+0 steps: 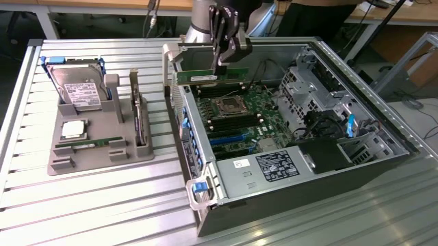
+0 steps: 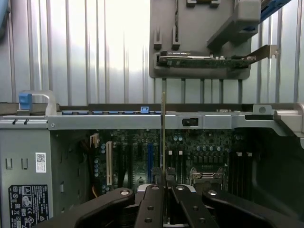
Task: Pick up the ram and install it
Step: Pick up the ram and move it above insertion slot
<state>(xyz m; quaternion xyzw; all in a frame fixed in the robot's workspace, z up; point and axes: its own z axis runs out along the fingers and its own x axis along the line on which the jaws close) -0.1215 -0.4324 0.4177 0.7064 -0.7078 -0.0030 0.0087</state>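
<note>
The ram (image 1: 236,75) is a long green stick with a white label, and my gripper (image 1: 220,70) is shut on its top edge. It hangs level above the open computer case (image 1: 383,123), over the dark memory slots (image 1: 205,93) beside the processor socket (image 1: 229,106), not touching them. In the wrist view the ram (image 2: 163,137) appears edge-on as a thin upright line rising from between my fingertips (image 2: 164,184), with the motherboard (image 2: 199,147) behind it.
A grey holder (image 1: 102,159) on the slatted table at the exterior view's left carries a silver hard drive (image 1: 79,87), a square processor chip (image 1: 74,129), another green stick (image 1: 89,145) and an upright card (image 1: 139,120). In the wrist view the holder (image 2: 199,47) lies beyond the case wall (image 2: 118,121).
</note>
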